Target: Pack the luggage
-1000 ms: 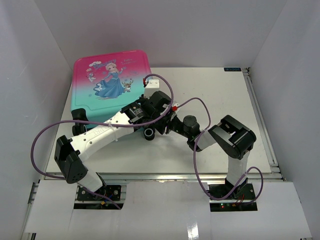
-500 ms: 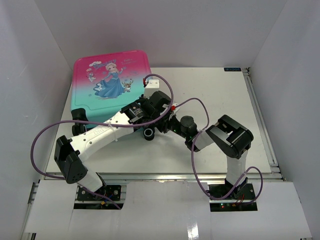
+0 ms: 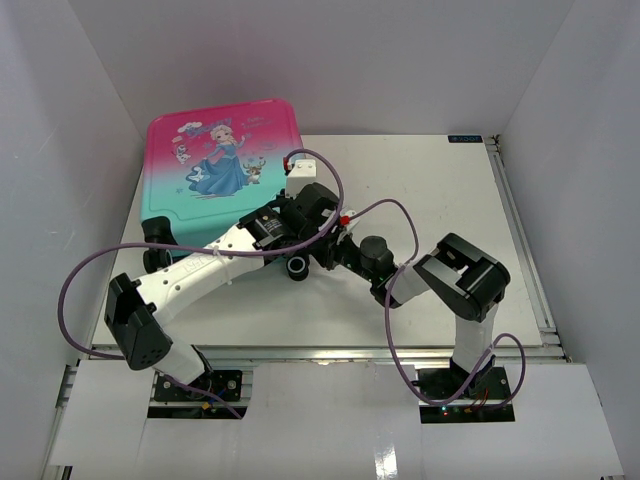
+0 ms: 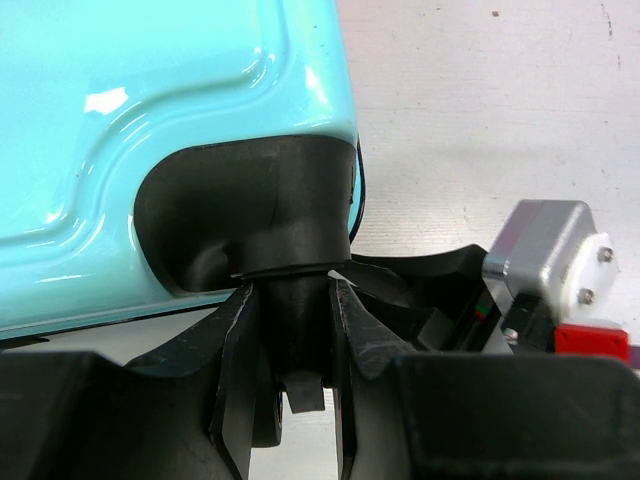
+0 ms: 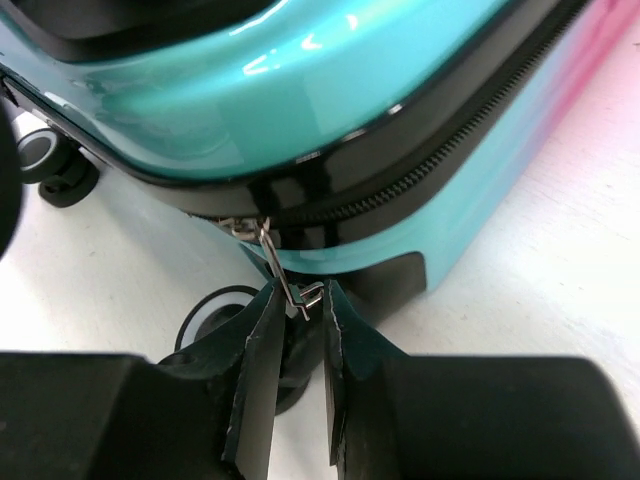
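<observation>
Luggage (image 3: 222, 165): small hard-shell suitcase, pink fading to teal, with a princess in a blue dress printed on it.
Pose: lying flat, print up, black wheels (image 5: 45, 160) at its teal end.
Place: upper left of my top view.
Zipper pull (image 5: 285, 275): hangs at the teal corner.
</observation>
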